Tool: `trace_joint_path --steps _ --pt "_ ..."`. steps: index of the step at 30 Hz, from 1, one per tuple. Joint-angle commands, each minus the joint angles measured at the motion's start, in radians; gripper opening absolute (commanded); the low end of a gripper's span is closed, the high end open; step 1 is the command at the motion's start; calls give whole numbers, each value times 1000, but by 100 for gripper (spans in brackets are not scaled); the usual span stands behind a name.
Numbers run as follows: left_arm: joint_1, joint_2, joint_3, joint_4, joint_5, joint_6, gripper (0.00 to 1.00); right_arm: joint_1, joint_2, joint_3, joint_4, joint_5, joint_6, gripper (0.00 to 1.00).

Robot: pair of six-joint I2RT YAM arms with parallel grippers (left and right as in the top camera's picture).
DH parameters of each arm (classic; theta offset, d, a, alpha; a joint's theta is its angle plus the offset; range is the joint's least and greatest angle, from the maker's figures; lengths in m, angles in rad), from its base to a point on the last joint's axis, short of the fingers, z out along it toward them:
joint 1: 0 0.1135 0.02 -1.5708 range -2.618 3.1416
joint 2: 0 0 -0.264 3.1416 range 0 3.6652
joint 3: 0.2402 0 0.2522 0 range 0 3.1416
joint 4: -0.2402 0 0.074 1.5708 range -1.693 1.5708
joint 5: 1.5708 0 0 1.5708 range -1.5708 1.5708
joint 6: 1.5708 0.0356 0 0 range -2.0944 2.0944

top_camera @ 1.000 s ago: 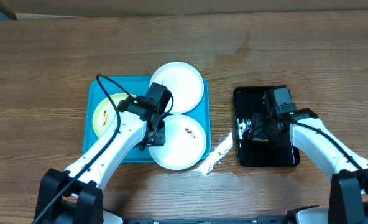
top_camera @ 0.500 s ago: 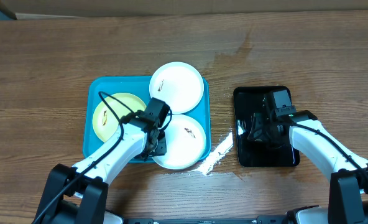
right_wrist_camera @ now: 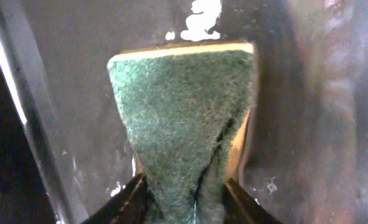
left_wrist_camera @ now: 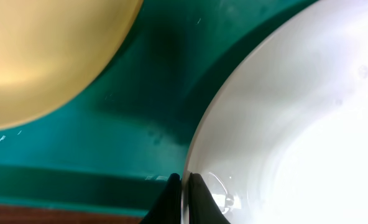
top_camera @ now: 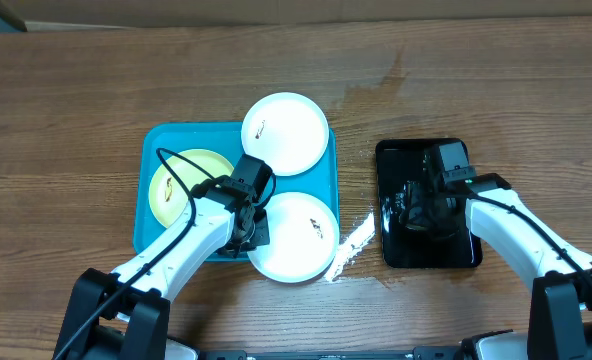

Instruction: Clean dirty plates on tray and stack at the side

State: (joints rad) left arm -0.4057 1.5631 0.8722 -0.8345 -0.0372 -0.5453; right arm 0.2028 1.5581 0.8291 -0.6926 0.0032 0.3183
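Since the earlier overhead frame, the near round white plate (top_camera: 301, 240) has slid toward the front edge of the wooden tabletop (top_camera: 76, 100) and a little to the right. It now overhangs the front rim of the large turquoise plastic tray (top_camera: 161, 140) further. The left claw (left_wrist_camera: 184, 185) is pinched together on that plate's left rim, so the plate lies wholly to this claw's right, toward the other arm. The right claw (right_wrist_camera: 184, 186) is clamped on a green scouring sponge with a yellow backing (right_wrist_camera: 184, 112), creasing it, over the glossy black rectangular tray (top_camera: 396, 255). The held plate sits between the two claws, so I judge the sponge must travel leftward to meet it. The pale yellow-green plate (top_camera: 176, 182) and the far white plate (top_camera: 286, 133) rest on the turquoise tray, away from both claws.
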Motion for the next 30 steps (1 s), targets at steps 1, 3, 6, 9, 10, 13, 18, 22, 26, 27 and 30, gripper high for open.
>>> trace_joint_path --steps 1,3,6,9,10,13,18,22,26,27,30 --pt "0 -15 51 -61 -20 26 4 -2 3 39 -3 -6 1 26" --pt "0 -15 77 -93 -47 26 4 -2 4 39 -3 -6 2 21" --pt "0 -15 90 -116 -78 25 4 -2 4 37 -5 -6 36 19" --pt "0 -15 90 -133 -151 -25 4 -2 4 37 -5 -16 38 15" --pt "1 -15 90 -134 -174 -48 4 -2 4 37 -3 -32 38 14" --pt "2 -15 90 -125 -192 -88 4 -2 4 37 0 -50 34 13" --pt "2 -15 90 -110 -210 -134 4 -2 4 37 6 -50 34 48" --pt "2 -15 90 -88 -209 -134 4 -2 4 32 10 -50 34 51" --pt "2 -15 90 -68 -209 -136 4 -2 4 0 67 -50 34 52" --pt "2 -15 90 -64 -209 -136 4 -2 4 -9 85 -50 34 52" --pt "2 -15 90 -63 -200 -135 4 -2 4 -13 119 -49 24 53"
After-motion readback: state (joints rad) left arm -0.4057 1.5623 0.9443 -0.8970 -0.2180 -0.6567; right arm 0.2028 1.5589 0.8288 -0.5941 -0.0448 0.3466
